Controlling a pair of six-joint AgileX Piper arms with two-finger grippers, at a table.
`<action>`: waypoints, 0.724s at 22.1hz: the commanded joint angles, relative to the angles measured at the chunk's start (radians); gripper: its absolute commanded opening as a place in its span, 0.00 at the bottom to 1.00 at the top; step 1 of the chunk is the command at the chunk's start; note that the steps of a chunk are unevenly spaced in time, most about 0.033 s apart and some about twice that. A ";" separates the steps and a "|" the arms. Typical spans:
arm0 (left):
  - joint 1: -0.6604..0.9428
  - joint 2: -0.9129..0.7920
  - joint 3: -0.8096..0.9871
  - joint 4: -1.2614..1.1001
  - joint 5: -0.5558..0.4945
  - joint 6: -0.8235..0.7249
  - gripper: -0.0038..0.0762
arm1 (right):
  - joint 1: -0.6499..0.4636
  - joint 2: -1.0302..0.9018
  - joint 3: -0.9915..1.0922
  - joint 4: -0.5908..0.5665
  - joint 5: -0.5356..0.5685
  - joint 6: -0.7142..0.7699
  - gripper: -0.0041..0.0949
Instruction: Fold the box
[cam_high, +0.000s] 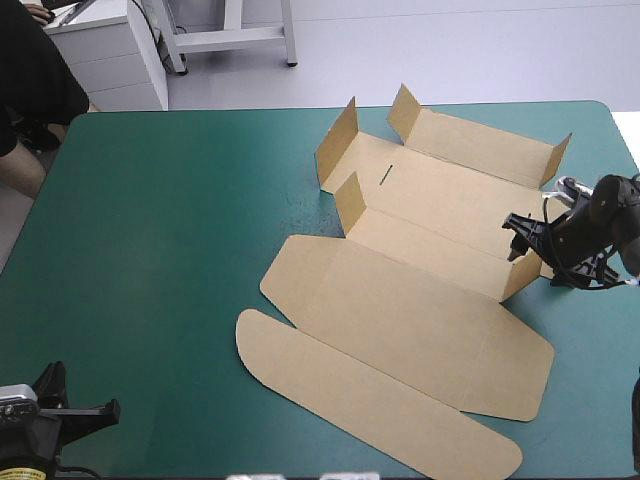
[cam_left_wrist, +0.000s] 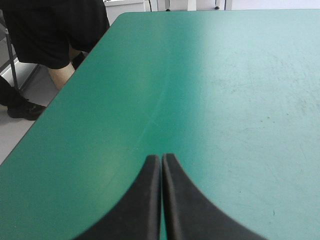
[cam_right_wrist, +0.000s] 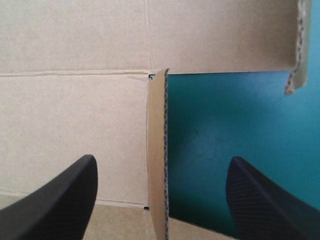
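Right jaws, spread, flank the upright flap (cam_right_wrist: 157, 150) of the box (cam_high: 400, 300); an off-centre squeeze may crease it. Left jaws pressed together, at the counter's (cam_high: 150, 250) near-left corner.

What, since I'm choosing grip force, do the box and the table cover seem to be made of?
The box: brown corrugated board, matte; the raised flap shows a row of small flute holes along its cut edge. The cover: teal-green, smooth with a soft sheen and faint scuffs, perhaps vinyl or rubber; the look leaves it open.
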 joint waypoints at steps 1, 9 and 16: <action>-0.004 0.020 -0.023 0.003 -0.074 -0.003 0.04 | -0.004 -0.027 -0.034 0.004 -0.001 0.006 0.62; -0.004 0.020 -0.023 0.003 -0.074 -0.003 0.04 | -0.004 0.052 -0.034 0.006 0.097 0.002 0.03; -0.004 0.020 -0.023 0.003 -0.074 -0.003 0.04 | 0.002 0.054 -0.093 0.092 0.096 -0.275 0.02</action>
